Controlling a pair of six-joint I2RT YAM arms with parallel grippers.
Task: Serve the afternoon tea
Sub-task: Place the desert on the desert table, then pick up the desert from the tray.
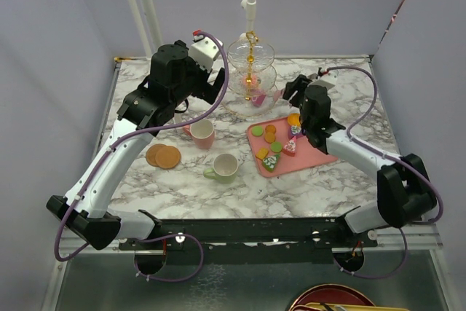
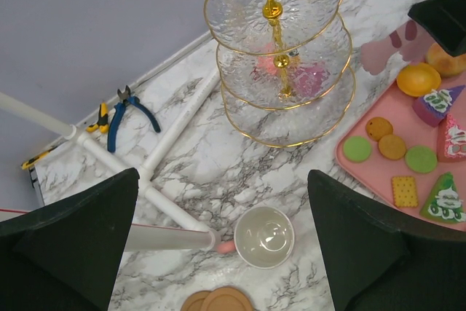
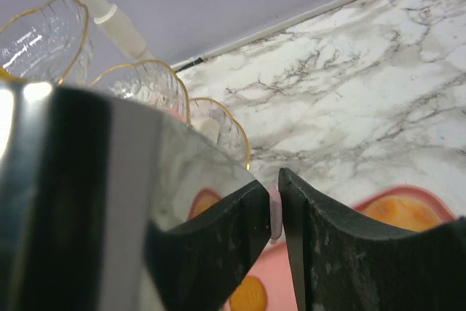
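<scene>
Clear glass three-tier stand with a gold stem (image 1: 251, 63) stands at the far middle of the white marble-patterned table (image 1: 328, 187), with something pink lying on a lower tier. Just right of it is the flat pink rectangular tray (image 1: 312, 153), which carries small round macarons and wedge-shaped cakes (image 1: 273, 147). Near the front of the stand, a pink mug (image 1: 202, 134) and a pale-green mug (image 1: 224, 167) sit upright. Two round brown coasters (image 1: 163, 156) overlap to their left. The left gripper (image 2: 223, 176) hangs high above the pink mug, facing the stand, its fingers spread wide and holding nothing. The right gripper (image 3: 274, 180) is at the tray's far edge beside the bottom tier. Between its part-open fingers shows a thin pale-pink piece (image 3: 274, 213), possibly a sweet, though too little of it shows to tell.
</scene>
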